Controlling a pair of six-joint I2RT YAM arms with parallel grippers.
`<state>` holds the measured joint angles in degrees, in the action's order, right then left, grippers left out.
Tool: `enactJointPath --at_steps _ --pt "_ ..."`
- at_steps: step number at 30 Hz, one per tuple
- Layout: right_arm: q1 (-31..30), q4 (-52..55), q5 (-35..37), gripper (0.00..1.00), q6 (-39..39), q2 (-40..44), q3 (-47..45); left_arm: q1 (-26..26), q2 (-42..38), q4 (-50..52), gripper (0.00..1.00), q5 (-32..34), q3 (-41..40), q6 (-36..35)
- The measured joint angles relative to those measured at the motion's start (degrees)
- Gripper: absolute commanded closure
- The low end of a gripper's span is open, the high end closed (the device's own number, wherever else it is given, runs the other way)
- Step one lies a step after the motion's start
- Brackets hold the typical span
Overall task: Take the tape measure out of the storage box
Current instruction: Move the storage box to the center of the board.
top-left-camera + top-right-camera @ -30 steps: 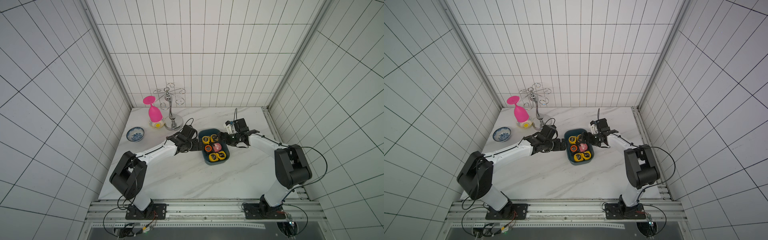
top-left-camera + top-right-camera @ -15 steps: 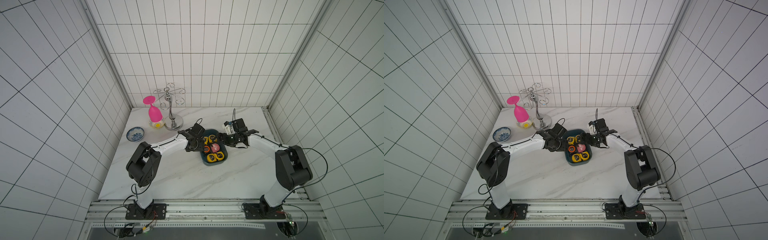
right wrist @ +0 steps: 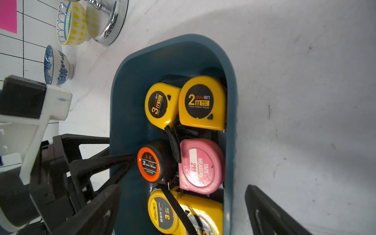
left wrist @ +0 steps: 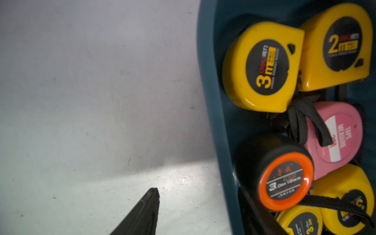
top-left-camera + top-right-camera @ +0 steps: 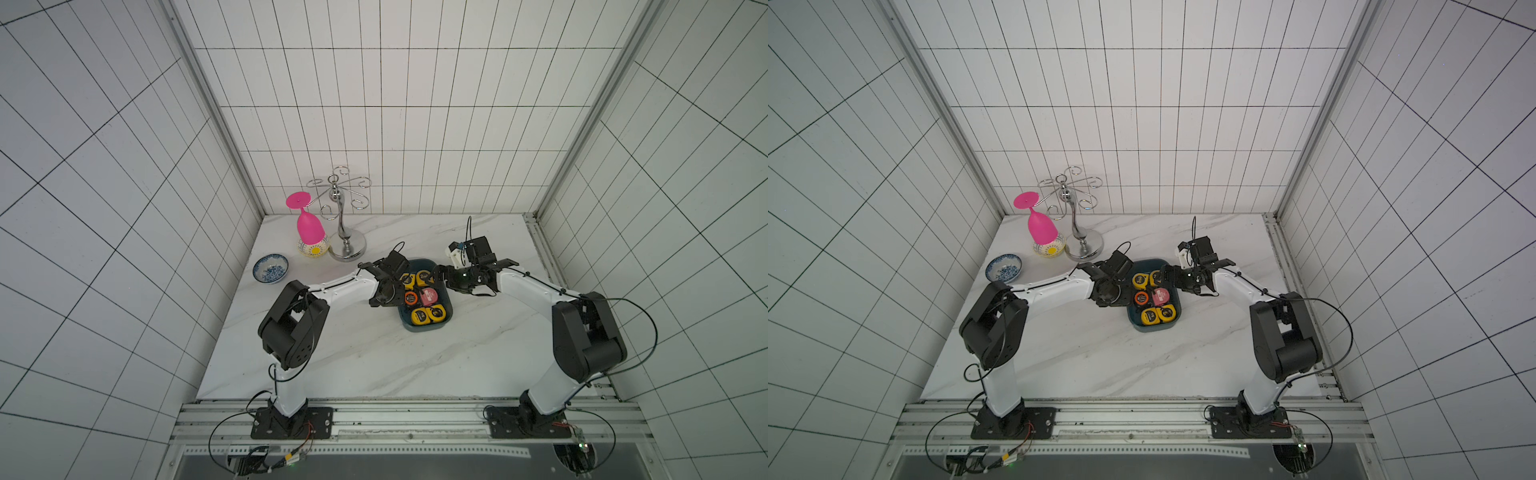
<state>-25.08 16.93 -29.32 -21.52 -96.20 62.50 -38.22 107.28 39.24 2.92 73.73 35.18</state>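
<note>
The storage box is a dark teal tray mid-table holding several tape measures: yellow ones, a pink one and a black one with an orange ring. My left gripper straddles the box's left wall. One finger rests outside on the table and the other sits inside beside the orange-ringed tape measure. A gap shows between the outer finger and the wall. My right gripper hangs wide open over the box's far right end, holding nothing.
A blue-and-white bowl sits at the left. Behind it a pink glass stands upside down on a yellow patterned bowl. A chrome rack stands beside it, close behind the box.
My left gripper has come down over the box's left wall, and its jaws have narrowed a lot. The right arm has hardly moved.
</note>
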Motion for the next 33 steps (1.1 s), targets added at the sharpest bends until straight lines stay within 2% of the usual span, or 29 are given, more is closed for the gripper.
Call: enactJointPath --at_steps 7,15,20,26,33 --pt "0.0 0.09 0.0 0.01 0.04 0.0 0.0 3.1 -4.57 2.12 0.37 2.43 -4.94 -0.26" --pt "0.0 0.09 -0.02 0.01 0.04 0.0 0.0 3.41 -9.53 4.57 0.4 4.92 -10.01 -0.2" --pt "0.0 0.09 -0.04 0.01 0.02 0.0 0.0 3.45 -12.41 6.38 0.37 6.84 -12.63 -0.07" --pt "0.0 0.13 -0.04 0.01 0.02 0.0 0.0 3.17 -13.73 9.49 0.25 8.24 -10.93 -0.11" --pt "0.0 0.48 0.0 0.01 0.04 0.22 -0.02 0.96 -14.75 11.65 0.24 6.32 -2.62 1.27"
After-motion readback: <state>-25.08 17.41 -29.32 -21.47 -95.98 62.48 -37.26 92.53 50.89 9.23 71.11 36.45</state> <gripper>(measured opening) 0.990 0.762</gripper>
